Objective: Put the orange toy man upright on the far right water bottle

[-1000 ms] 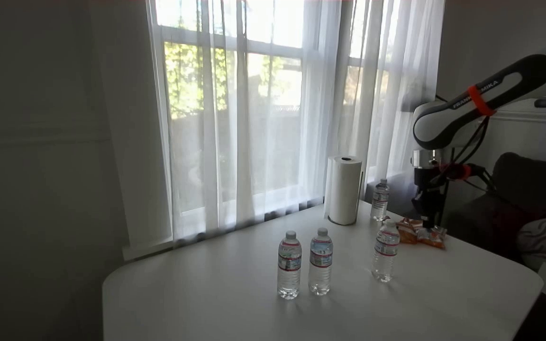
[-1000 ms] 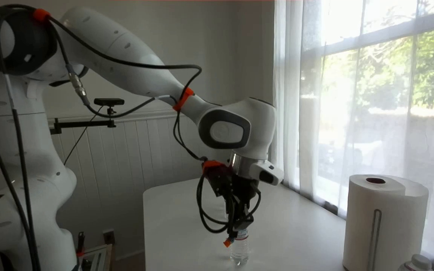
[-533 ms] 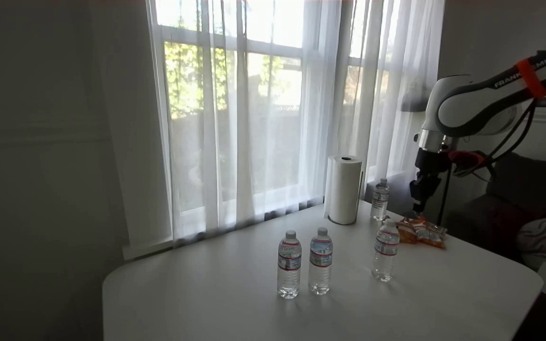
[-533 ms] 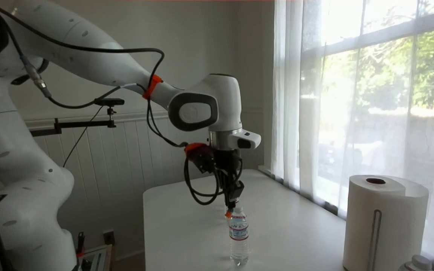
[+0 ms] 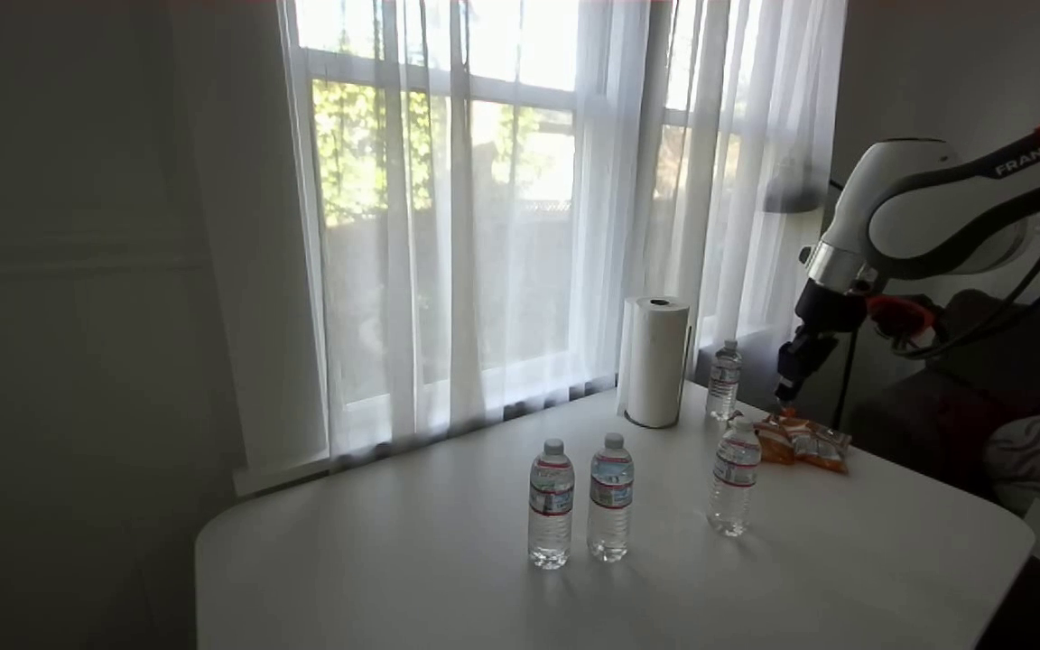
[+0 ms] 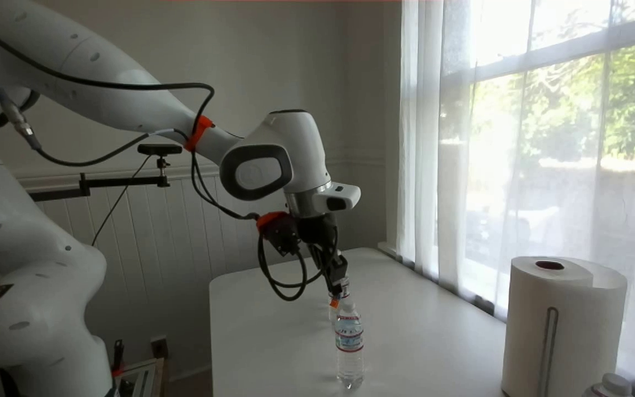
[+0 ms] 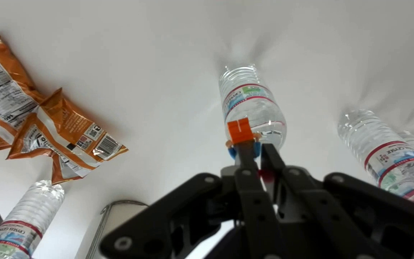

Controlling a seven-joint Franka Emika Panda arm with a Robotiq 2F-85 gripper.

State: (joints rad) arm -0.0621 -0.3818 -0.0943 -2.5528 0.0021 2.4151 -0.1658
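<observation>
The gripper (image 7: 256, 148) has its jaws drawn to a narrow gap, with the orange toy man (image 7: 240, 130) held at the fingertips. An orange block projects past the tips, with blue arms and tan hands flanking a finger. The head cannot be made out; whether the figure is upright cannot be told. A red patch (image 7: 266, 176) between the fingers is blurred.

In an exterior view the far right water bottle (image 5: 735, 478), so read from its place there, stands upright on the table (image 5: 412, 560), near the toy but apart from it. In the wrist view its cap is hidden by the gripper.

An outer bottle (image 5: 552, 506) and a neighbouring bottle (image 5: 610, 498) stand upright side by side; the right edge of the wrist view cuts both off. In an exterior view only the top of a corner bottle (image 6: 614, 384) enters, near the paper towel roll (image 6: 563, 325). The robot arm (image 6: 295, 146) is cut off in both exterior views.

The blue arms show only in the wrist view; both exterior views reduce the toy to an orange speck. Print and a barcode on the snack bags (image 7: 74, 126) are plain in the wrist view; in an exterior view the snack bags (image 5: 777, 444) form a small orange heap, hard to part from the speck.
</observation>
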